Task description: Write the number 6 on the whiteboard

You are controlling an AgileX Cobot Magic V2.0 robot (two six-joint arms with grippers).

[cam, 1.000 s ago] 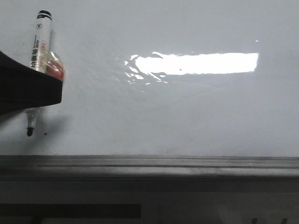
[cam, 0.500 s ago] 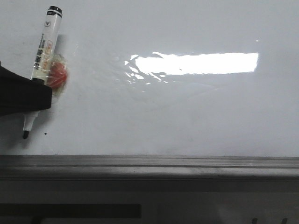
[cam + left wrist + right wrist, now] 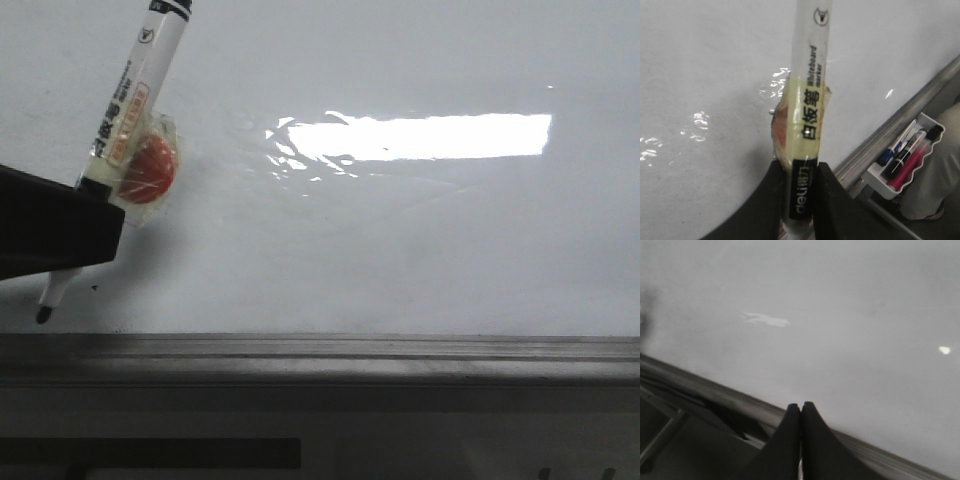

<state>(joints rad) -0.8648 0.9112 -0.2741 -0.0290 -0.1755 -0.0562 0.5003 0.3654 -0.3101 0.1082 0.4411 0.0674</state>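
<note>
The whiteboard fills the front view, glossy white with a grey frame along its lower edge. No drawn number 6 shows on it, only a tiny black dot. My left gripper is shut on a white whiteboard marker with a red ball taped to it. The marker leans to the right, and its black tip points down near the board's lower edge. In the left wrist view the fingers clamp the marker. My right gripper is shut and empty over the board's lower frame.
A dark grey ledge runs under the board. A bright glare patch lies on the upper middle of the board. A white tray with several markers hangs below the frame in the left wrist view.
The marker has tilted further: its top end swung up and to the right, and its tip moved down and left toward the lower frame. No line has appeared on the board.
</note>
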